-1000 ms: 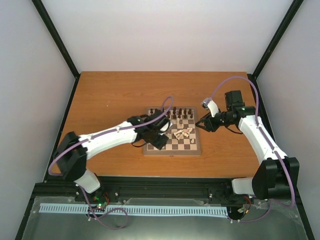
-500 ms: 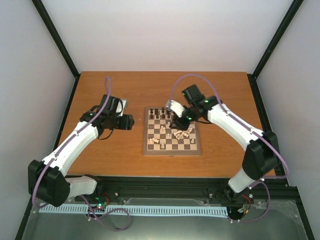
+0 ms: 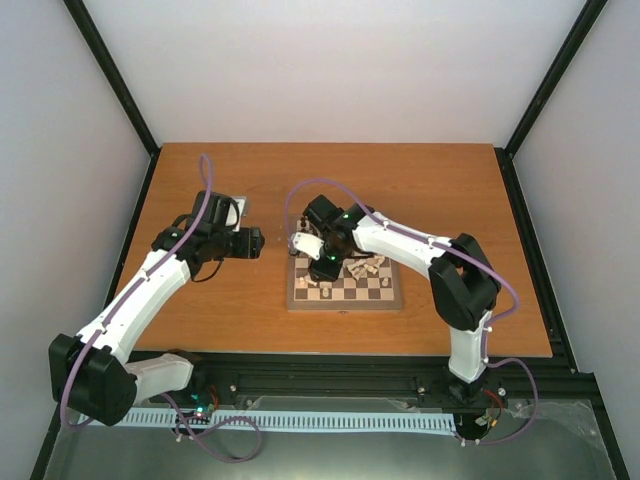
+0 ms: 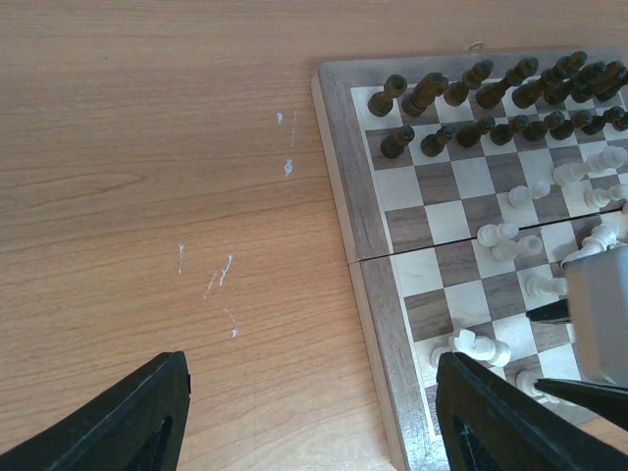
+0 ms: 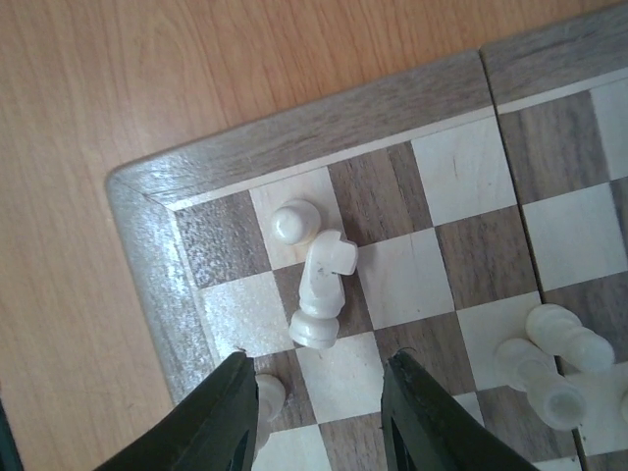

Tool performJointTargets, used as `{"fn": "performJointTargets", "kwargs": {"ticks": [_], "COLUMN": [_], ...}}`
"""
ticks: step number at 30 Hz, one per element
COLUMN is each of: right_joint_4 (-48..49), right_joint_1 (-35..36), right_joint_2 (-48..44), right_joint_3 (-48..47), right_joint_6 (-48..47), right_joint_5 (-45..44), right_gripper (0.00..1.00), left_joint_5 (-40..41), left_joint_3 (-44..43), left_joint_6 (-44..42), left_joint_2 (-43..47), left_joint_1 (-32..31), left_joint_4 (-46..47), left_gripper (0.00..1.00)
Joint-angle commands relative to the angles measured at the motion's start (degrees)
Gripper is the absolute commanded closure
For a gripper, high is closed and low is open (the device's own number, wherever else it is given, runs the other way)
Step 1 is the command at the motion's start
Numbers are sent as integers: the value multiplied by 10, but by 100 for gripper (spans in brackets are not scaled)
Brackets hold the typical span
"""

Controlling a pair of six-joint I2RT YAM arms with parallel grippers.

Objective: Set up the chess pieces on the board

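Right gripper, black fingers: open, nothing between them, low over the near-left corner of the board. The board is a small folding square of dark and cream veneer with a brown wooden border.

Left gripper: also open wide and empty, over the bare worktop just left of the board.

Likely step: pick up the fallen cream knight. It's a smooth turned wooden piece lying on its side across two squares, just ahead of the right gripper's fingertips.

How to do it well:
- Advance until the body sits between the fingers, then close across the narrow waist, not the wide base.
- Watch the upright round-headed cream pawn just beside the knight's head. A second cream pawn sits right against one finger. Either one tips easily.
- Lift straight up, then stand the knight on the near back rank.

Handling: the pieces are rounded with a slick finish and will likely roll if nudged. The board surface has a satin sheen, with a hinge seam across the middle.

Further out, more cream pieces lie scattered mid-board, several of them toppled. The dark brown pieces stand in two rows along the far side and look finished.

The worktop is orange-brown wood grain with a few white scuffs.
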State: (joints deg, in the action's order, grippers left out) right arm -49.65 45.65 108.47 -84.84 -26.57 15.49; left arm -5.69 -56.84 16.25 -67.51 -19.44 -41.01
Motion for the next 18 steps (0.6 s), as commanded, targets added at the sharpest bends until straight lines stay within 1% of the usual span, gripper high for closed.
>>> {"fn": "performJointTargets", "kwargs": {"ticks": [1, 12, 18], "right_joint_4": [-20, -30, -26], "right_joint_1": [12, 30, 30], "right_joint_2": [21, 69, 78], "right_joint_3": [-29, -56, -53], "right_joint_6": [4, 3, 4], "right_joint_5": [-30, -36, -54], "right_gripper": [63, 61, 61], "left_joint_5": [8, 17, 22], "left_joint_3": [-2, -1, 0], "left_joint_6": [1, -4, -6], "left_joint_2": [10, 14, 14], "left_joint_1": [1, 1, 1], "left_joint_4": [10, 8, 7], "left_gripper": [29, 26, 26]}}
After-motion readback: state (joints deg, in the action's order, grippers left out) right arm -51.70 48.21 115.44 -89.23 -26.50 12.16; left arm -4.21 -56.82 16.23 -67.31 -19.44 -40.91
